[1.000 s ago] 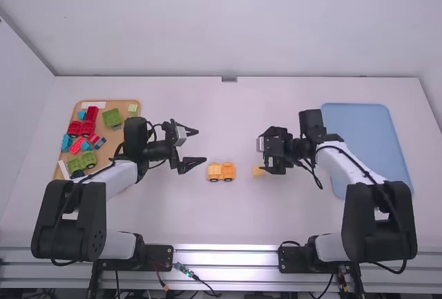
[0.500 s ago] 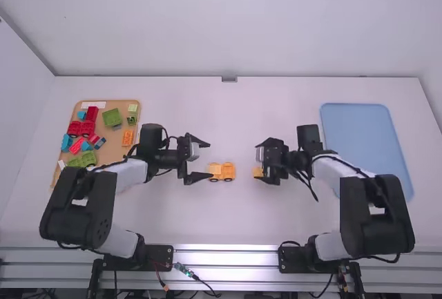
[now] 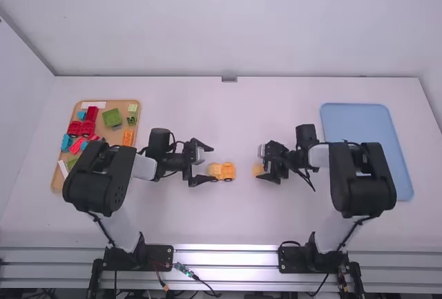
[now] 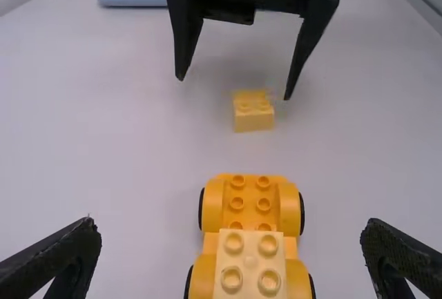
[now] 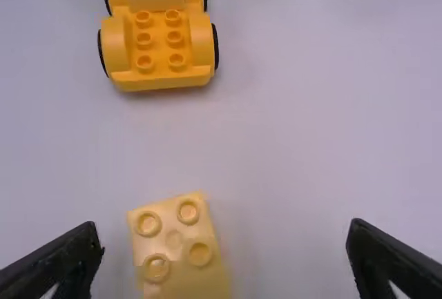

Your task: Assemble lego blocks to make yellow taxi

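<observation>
- one tan tray (image 3: 55, 183) is lying at the table's left, holding several red, blue and green blocks and one orange block (image 3: 128, 137); the left arm (image 3: 103, 175) is hiding some, so a full count is not showing.
- the left gripper (image 3: 213, 164) is reaching in at the car's left end, its two fingers spreading wide, one on each side, with gaps showing between them and the car.
- one yellow-orange car (image 3: 228, 170) is standing on its four black wheels mid-table, between the two grippers.
- one pale yellow block (image 4: 251, 261) is sitting on the car's left end, showing four studs; six studs are showing on the bare right end.
- one loose yellow block (image 5: 173, 237) is lying on the table, to the right of the car and apart from it, also showing four studs.
- the right gripper (image 3: 260, 164) is hovering at the loose yellow block, its two fingers spreading apart, pinching nothing, the block lying between them.
- one blue tray (image 3: 366, 150) is lying at the table's right.
</observation>
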Controlling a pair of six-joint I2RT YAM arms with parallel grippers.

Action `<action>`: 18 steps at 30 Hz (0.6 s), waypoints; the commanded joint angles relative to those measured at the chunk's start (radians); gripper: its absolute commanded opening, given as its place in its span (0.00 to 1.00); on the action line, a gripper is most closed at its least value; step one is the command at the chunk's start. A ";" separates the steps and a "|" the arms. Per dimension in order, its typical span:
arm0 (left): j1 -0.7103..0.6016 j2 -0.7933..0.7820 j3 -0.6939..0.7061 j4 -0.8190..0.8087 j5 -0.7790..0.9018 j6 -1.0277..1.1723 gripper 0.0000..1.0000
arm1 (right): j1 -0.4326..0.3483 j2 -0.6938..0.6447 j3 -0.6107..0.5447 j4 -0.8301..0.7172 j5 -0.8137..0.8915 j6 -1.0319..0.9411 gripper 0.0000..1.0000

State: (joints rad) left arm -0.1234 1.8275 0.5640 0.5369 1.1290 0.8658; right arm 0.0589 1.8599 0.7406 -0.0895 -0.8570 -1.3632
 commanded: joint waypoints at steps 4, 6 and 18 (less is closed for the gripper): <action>-0.013 0.029 0.018 0.018 0.038 0.017 0.99 | 0.000 0.063 0.033 0.000 -0.010 0.002 0.77; -0.014 0.029 0.018 0.021 0.034 0.017 0.99 | 0.000 0.076 0.032 -0.001 -0.006 0.002 0.76; -0.008 0.029 0.019 0.021 0.034 0.017 0.99 | -0.008 0.112 0.032 -0.006 -0.006 -0.023 0.51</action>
State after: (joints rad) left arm -0.1284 1.8496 0.5648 0.5591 1.1328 0.8650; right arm 0.0559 1.9503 0.7563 -0.0917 -0.8562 -1.3861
